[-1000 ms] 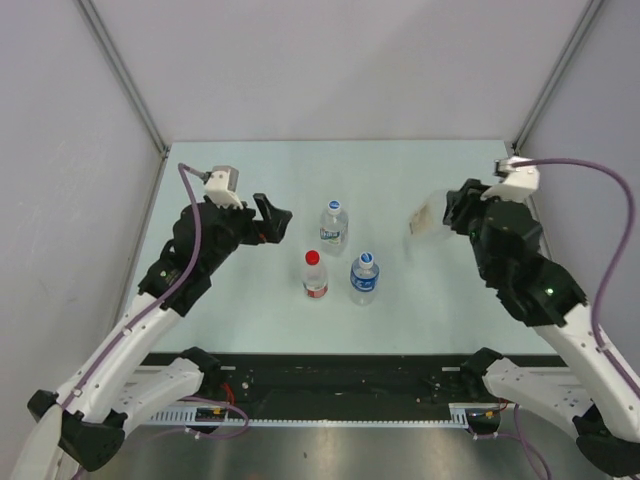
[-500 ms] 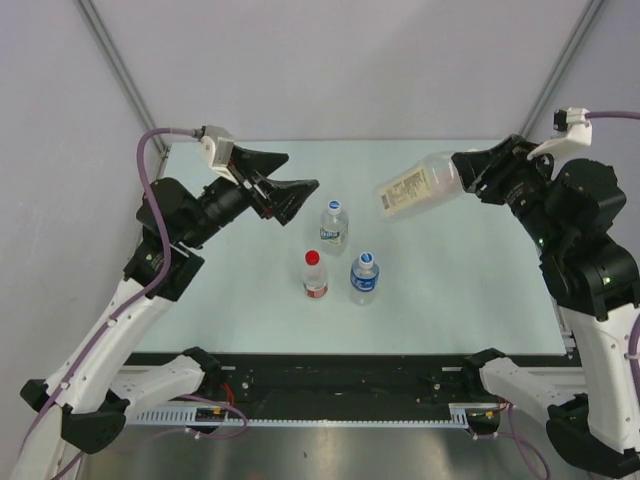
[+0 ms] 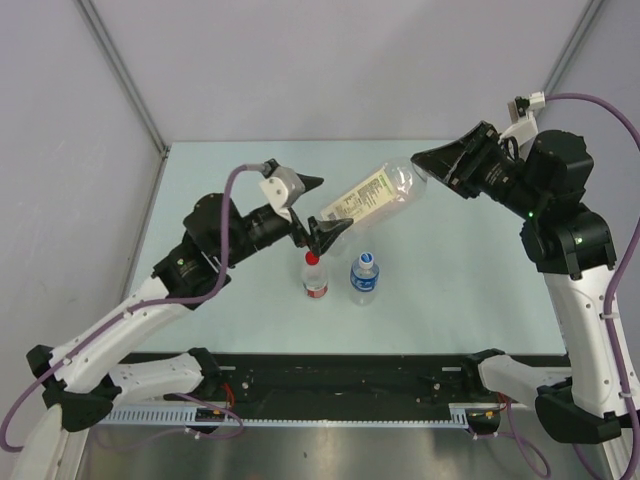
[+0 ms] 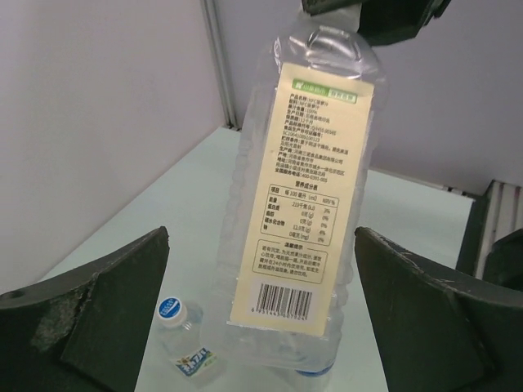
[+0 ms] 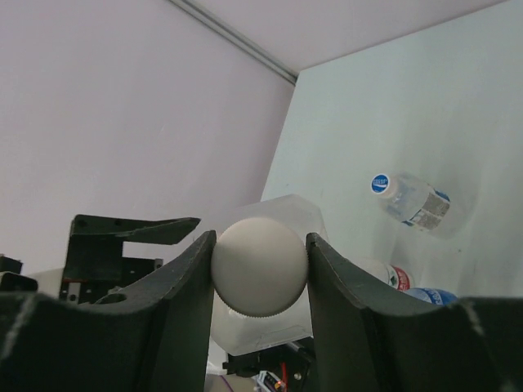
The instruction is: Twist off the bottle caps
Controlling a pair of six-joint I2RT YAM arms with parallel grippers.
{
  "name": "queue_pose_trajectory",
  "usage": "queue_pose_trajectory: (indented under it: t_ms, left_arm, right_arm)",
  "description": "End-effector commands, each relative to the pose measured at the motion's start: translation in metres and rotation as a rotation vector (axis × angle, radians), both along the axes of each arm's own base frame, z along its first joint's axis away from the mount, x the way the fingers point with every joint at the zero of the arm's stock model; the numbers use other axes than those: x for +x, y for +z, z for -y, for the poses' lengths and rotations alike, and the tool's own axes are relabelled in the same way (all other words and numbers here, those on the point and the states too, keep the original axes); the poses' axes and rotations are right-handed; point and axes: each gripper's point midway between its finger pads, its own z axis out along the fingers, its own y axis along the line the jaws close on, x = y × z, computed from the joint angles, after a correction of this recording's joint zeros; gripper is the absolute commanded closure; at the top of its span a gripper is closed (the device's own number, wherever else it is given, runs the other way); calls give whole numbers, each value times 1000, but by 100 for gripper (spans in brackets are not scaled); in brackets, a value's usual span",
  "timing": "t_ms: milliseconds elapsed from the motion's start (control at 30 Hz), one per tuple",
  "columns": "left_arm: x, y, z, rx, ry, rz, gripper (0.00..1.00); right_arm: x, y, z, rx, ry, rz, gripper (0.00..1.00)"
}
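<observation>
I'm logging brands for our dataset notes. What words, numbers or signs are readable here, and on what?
Only a little can be quoted reliably.
Yellowish label on the large bottle: dense print, a table, a barcode; partly readable, with the table headed "营养成分表".
Blue cap: white logo, blurred.
White cap: no print shows.
Red-labelled bottle and blue-labelled bottle: labels too small.

A pale green table (image 3: 450, 300) fills the middle of the top view, closed in by plain grey walls (image 3: 330, 60) across the upper part and down both sides. Two thin metal posts run diagonally from the top edge down to the table's far corners, one at the upper left (image 3: 120, 72) and one at the upper right (image 3: 560, 70). Along the bottom of the frame a black strip (image 3: 340, 375) borders the table's near edge, with a pale perforated rail (image 3: 340, 422) just below it.
</observation>
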Motion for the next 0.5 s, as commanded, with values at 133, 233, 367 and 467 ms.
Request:
queue_pose_trajectory:
  t_ms: [133, 233, 367, 467]
  left_arm:
    - [19, -8, 6, 97, 110, 125, 0]
    - [13, -1, 9, 92, 78, 137, 0]
    - [15, -4, 18, 115, 51, 117, 0]
    - [14, -10, 24, 134, 25, 114, 0]
  right_arm:
    - [-23, 18, -12, 27, 67, 29, 100]
    - [-25, 16, -14, 9, 66, 29, 100]
    - [-26, 11, -21, 1, 77, 21, 100]
    - [-29, 9, -32, -1, 103, 18, 100]
